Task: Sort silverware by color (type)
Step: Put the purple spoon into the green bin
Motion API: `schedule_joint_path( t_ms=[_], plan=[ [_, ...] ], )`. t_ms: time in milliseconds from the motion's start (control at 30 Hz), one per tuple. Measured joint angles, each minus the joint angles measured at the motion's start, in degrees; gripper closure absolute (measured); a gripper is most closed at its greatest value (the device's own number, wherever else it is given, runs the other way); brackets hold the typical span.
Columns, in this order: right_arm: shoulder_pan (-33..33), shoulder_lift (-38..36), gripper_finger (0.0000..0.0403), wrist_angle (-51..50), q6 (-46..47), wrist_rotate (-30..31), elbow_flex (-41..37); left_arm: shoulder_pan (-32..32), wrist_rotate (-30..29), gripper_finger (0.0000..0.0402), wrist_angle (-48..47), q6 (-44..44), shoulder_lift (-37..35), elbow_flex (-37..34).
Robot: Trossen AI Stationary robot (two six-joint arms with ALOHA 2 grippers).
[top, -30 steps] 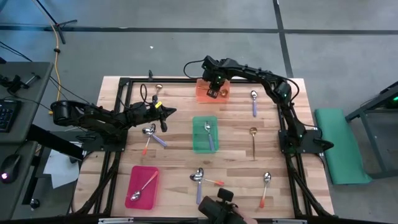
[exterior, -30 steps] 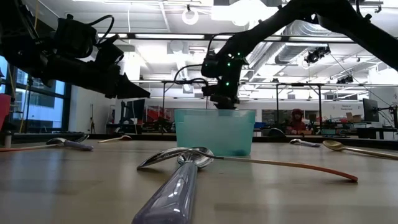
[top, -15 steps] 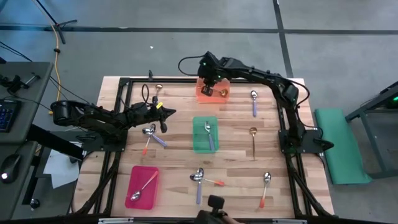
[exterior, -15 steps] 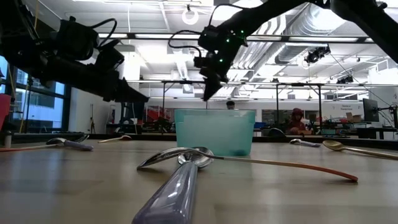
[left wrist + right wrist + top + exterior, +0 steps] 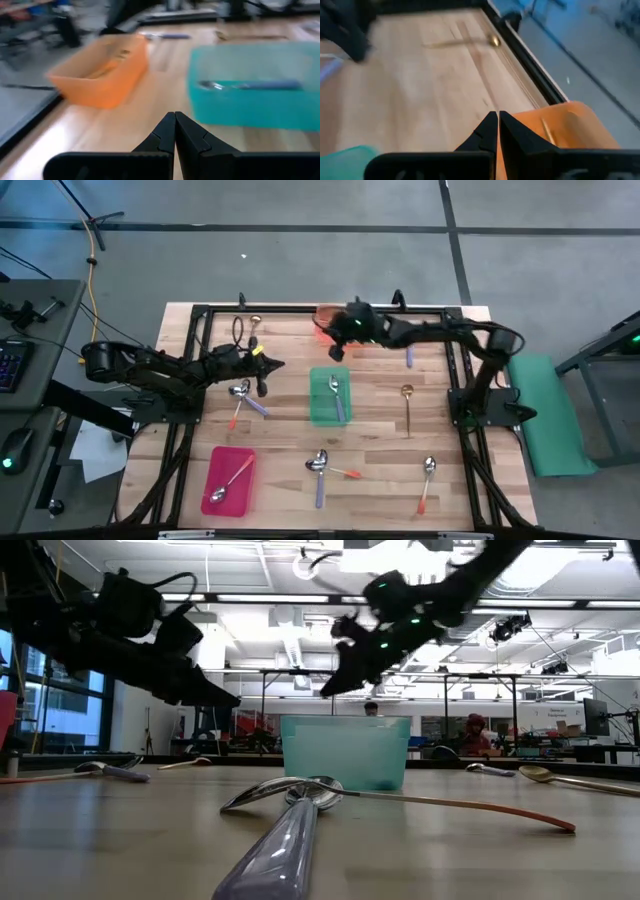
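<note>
Spoons lie spread over the wooden table. A gold spoon (image 5: 254, 328) lies at the far left, a purple-handled spoon (image 5: 408, 345) at the far right, and a gold spoon (image 5: 407, 405) right of centre. An orange-handled spoon (image 5: 426, 480) lies near right. An orange and a purple spoon lie crossed near centre (image 5: 320, 468), and another such pair (image 5: 242, 396) lies at the left. My left gripper (image 5: 268, 366) hovers shut and empty just beyond that left pair. My right gripper (image 5: 328, 330) is shut and empty over the orange tray (image 5: 565, 125), which holds a gold spoon (image 5: 547, 131).
A green tray (image 5: 330, 395) at the centre holds a purple-handled spoon (image 5: 335, 392). A pink-red tray (image 5: 228, 480) at the near left holds an orange-handled spoon. A black frame borders the table. People sit in the room beyond the table (image 5: 478, 735).
My right gripper has risen from the orange tray and tipped from pointing down to slanting toward the table's left, with the arm stretched out low over the far side. The spoons and trays have stayed put.
</note>
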Motion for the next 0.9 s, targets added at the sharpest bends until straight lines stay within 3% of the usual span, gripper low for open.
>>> schedule_joint_path(
  t_ms=[200, 567, 733, 900],
  plan=[
    [2.91, -12.53, 0.0403, 14.03, 1.35, 0.11, -17.26, -3.29, 2.43, 0.0401, -21.81, 5.07, 0.0, 7.89],
    [3.86, -35.56, 0.0403, 17.66, 0.98, 0.26, -38.94, -14.62, -9.54, 0.0401, -62.79, 5.66, 0.0, 24.77],
    [3.86, -41.0, 0.0403, 20.69, 1.83, 0.25, -45.91, -17.07, -10.81, 0.0385, -78.01, 1.32, 0.0, 28.97],
    [3.93, -42.88, 0.0403, 25.76, 2.99, 0.23, -50.69, -18.98, -10.78, 0.0351, -84.55, -1.69, 0.0, 29.53]
  ],
)
